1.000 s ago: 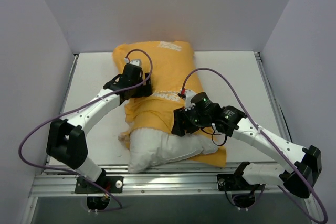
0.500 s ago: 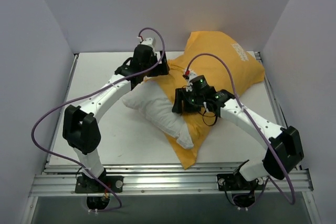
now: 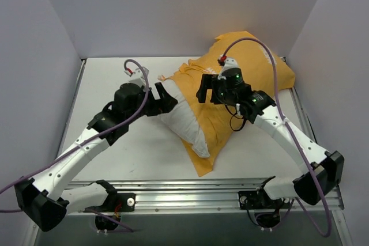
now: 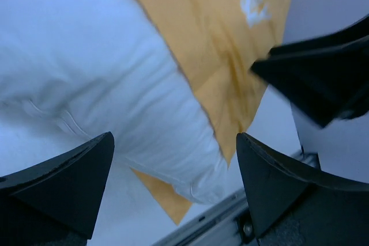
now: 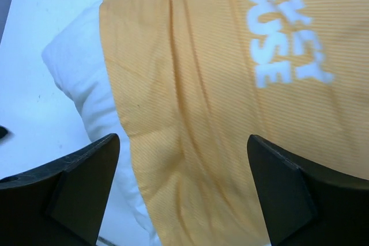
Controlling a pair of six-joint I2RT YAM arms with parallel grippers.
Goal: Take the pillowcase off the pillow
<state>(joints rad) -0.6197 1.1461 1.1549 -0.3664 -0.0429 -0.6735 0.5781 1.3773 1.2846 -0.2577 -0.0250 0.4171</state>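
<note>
Nearest, the table (image 3: 132,159) lies bare along its front edge and left side. The pillowcase's (image 3: 253,64) lowest corner stops short of that edge. The pillow (image 3: 183,120) bulges out of its left side, partly uncovered. The left claw (image 3: 166,97) gapes wide just beside the pillow, holding nothing. The right claw (image 3: 204,89) hangs over orange fabric, its 2 fingers spread, gripping nothing. Farthest, the pillowcase fills the back-right corner, up by the right wall (image 3: 328,38).
</note>
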